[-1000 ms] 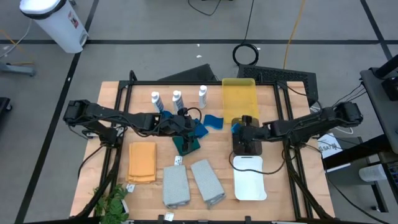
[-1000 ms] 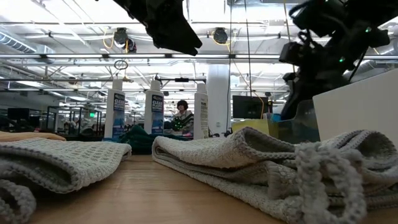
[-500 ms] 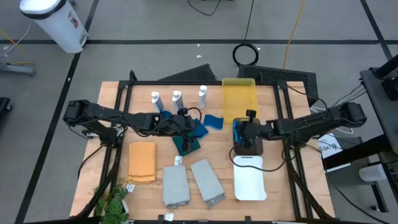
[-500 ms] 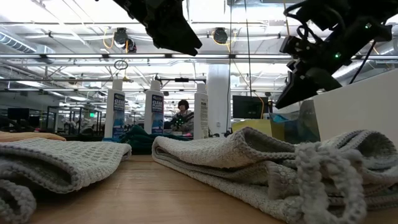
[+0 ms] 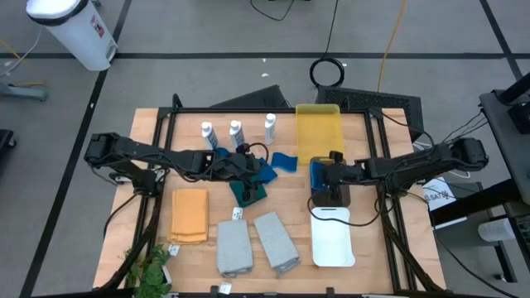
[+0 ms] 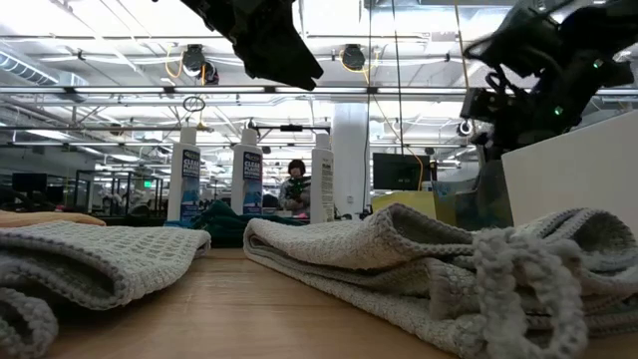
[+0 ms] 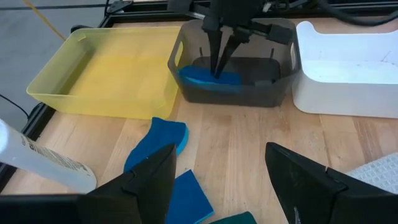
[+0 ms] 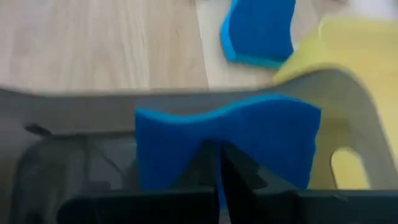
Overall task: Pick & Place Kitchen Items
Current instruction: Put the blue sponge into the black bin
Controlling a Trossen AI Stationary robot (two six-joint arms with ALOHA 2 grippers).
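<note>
A sponge (image 7: 208,77) lies in the middle tray (image 7: 281,92), seemingly right under the right gripper's (image 7: 219,70) fingertips, two more sponges (image 7: 157,140) on the table below the left fingers.

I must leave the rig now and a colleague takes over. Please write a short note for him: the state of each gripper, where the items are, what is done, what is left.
Right gripper: shut, fingertips down in the dark grey tray, on a blue sponge lying there.
Left gripper: open, holding nothing, above the green cloth.
Done: one sponge in the grey tray.
Left on the table: three sponges, the cloth, the orange towel, two grey towels, three bottles. Yellow tray and white tray hold nothing.
</note>
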